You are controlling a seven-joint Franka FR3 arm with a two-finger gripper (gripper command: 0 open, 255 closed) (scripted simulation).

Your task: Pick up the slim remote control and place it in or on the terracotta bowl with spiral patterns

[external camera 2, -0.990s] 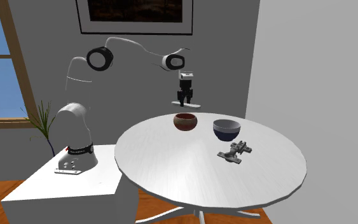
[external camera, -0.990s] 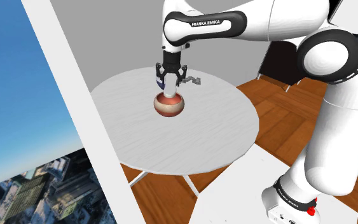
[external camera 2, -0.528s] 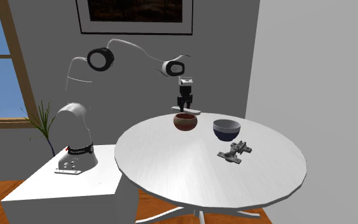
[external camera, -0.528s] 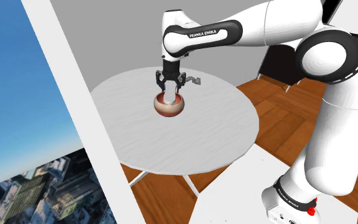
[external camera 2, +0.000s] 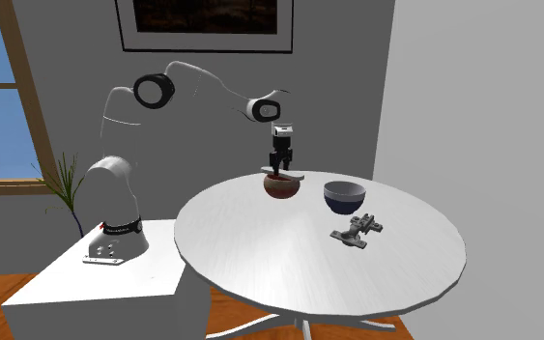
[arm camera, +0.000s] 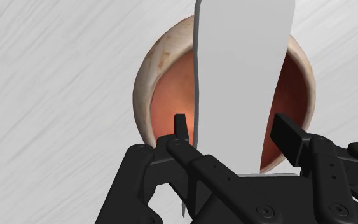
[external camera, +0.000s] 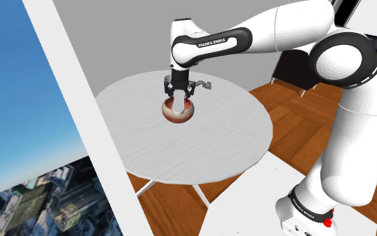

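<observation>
The claw (arm camera: pixel 233 127) stands open just wider than the white remote (arm camera: pixel 244 57). There is a thin gap at each finger, so it seems to hold nothing. The remote lies across the rim of the reddish-brown bowl (arm camera: pixel 147 83), and one end reaches past the rim. I judge that the danger is here: the remote is too long to sink inside. If a finger brushes it when the claw rises, it can tip off the rim and slide onto the table (external camera 2: pixel 260 251).

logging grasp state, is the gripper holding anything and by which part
Nothing, it seems: the gripper stands open around the white remote, which lies across the reddish bowl rim.
</observation>
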